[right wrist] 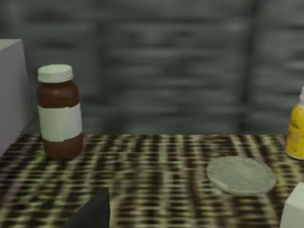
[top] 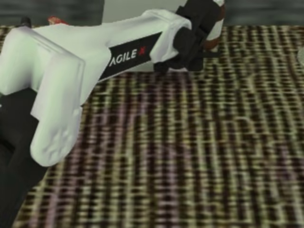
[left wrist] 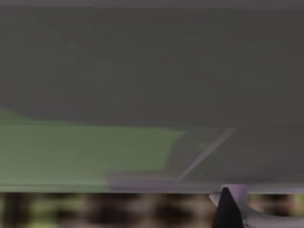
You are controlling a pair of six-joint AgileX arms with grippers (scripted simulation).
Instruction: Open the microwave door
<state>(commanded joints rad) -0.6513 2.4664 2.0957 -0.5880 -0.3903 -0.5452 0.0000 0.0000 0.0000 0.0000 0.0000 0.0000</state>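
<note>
**Left arm up against the microwave, door's progress hard to judge**

From above, the white AgileX left arm stretches from the desk's left edge across to its far edge, and the left gripper (top: 190, 50) sits right against the front of the pale grey-white boxy microwave (top: 128, 10), which stands at the middle of the far edge. The arm covers most of the oven, so only a slab of its top shows. I cannot tell from any view whether that gripper is clenched or released; the black hand hides its own fingers from above, and the left wrist camera catches only one dark tip (left wrist: 227, 209) low in the picture.

That wrist camera looks at close range into a grey surface with a greenish patch (left wrist: 85, 152) behind it. It could be the oven floor seen through the grey window of the flat pale microwave door (left wrist: 152, 66), or seen directly; I cannot say which. So whether the door has begun to swing is not something these views settle. My guess is that the pull is at hand or only just started, with most of the opening still to do.

The right arm is parked off the top view. Its camera shows a brown jar with a white lid and white label (right wrist: 59, 112) just beside the oven's side wall, a flat grey disc (right wrist: 241, 175) on the woven brown-and-cream desk cover (right wrist: 152, 161), and a yellow bottle (right wrist: 296, 132) farther along the far edge. Its gripper's state is not visible.
</note>
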